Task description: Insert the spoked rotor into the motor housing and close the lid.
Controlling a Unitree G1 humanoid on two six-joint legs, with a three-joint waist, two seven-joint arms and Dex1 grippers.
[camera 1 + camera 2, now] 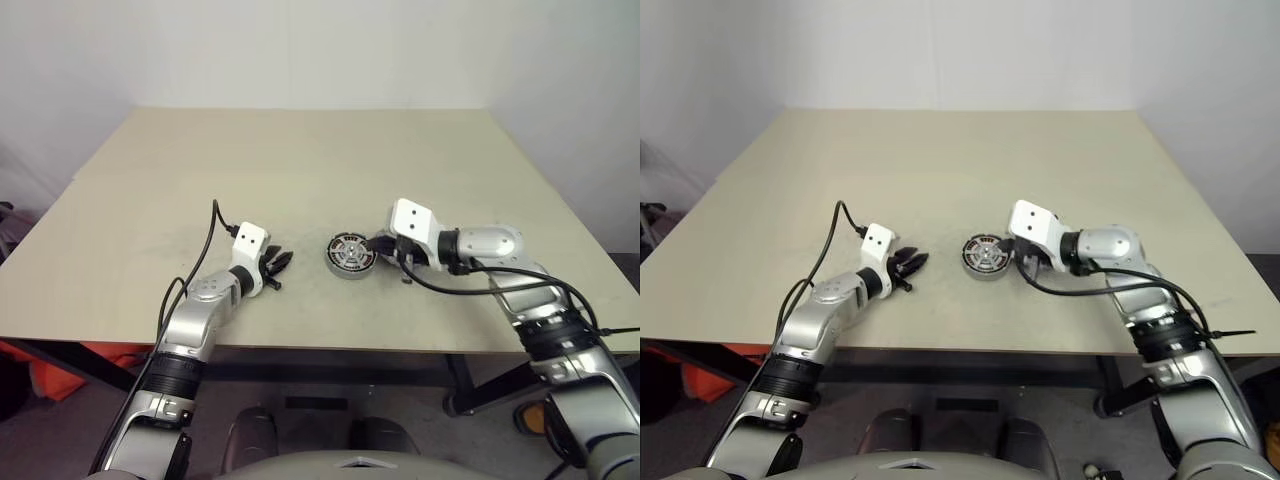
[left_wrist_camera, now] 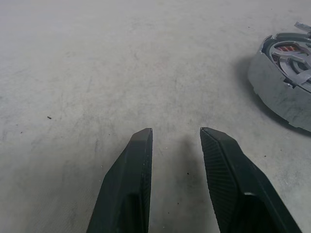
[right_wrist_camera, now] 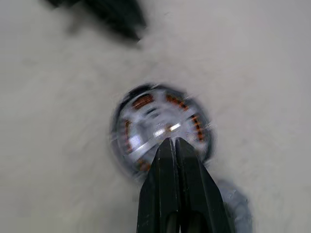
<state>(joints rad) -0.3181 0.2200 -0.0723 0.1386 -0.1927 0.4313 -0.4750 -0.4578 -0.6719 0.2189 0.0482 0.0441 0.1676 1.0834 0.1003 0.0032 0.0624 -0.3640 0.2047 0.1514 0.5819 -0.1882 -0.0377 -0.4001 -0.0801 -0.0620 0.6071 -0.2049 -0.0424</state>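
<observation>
The motor housing (image 1: 350,256) sits near the middle of the table, a squat silver puck with copper windings showing. The spoked rotor (image 2: 293,54) lies in its top, with the windings visible between the silver spokes. My right gripper (image 3: 171,141) is shut with nothing between its fingers, its tips over the housing's rim on the right side. A blurred grey disc (image 3: 236,206), apparently the lid, lies on the table just right of the housing, partly hidden under that hand. My left gripper (image 2: 176,132) is open and empty, low over the table a short way left of the housing.
The beige table (image 1: 300,160) stretches bare behind the parts. Its front edge runs close below both hands. Black cables trail from both wrists. An orange object (image 1: 48,372) sits on the floor under the table's left side.
</observation>
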